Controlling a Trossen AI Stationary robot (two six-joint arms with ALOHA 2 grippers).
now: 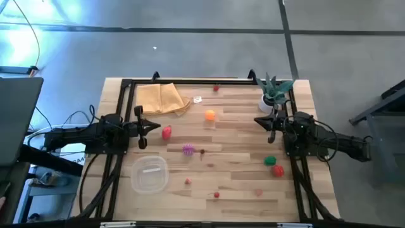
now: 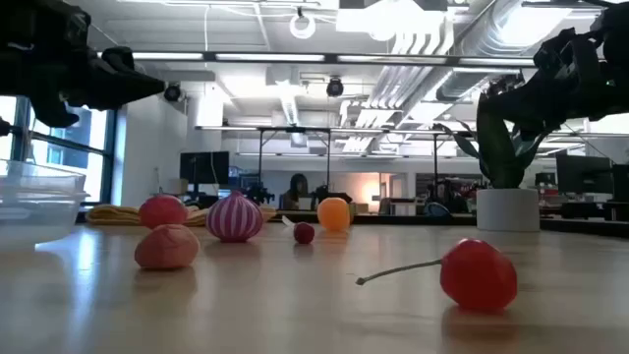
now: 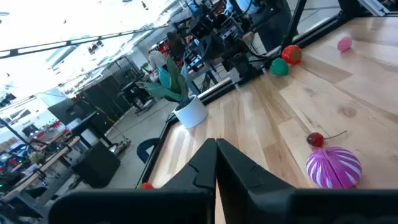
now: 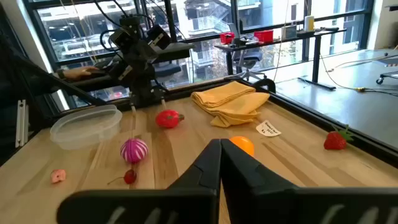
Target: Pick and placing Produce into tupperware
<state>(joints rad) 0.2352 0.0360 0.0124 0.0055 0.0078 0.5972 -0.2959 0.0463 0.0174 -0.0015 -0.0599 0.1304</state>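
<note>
Both my left gripper (image 1: 154, 126) and right gripper (image 1: 260, 120) clenched on nothing, produce scattered mid-frame, tupperware (image 1: 149, 173) empty lower left; I'd pinch the red fruit (image 1: 167, 132) across its middle, looks light, hard, roll-prone.

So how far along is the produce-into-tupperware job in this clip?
Nothing looks done: the clear round-cornered plastic container sits empty. Nothing is in hand either; the left gripper and right gripper hang above the table with fingers shut on nothing. All the toys are left, among them the red tomato-like toy, the orange round fruit and the striped magenta piece, all lying loose on the wooden table.
</note>
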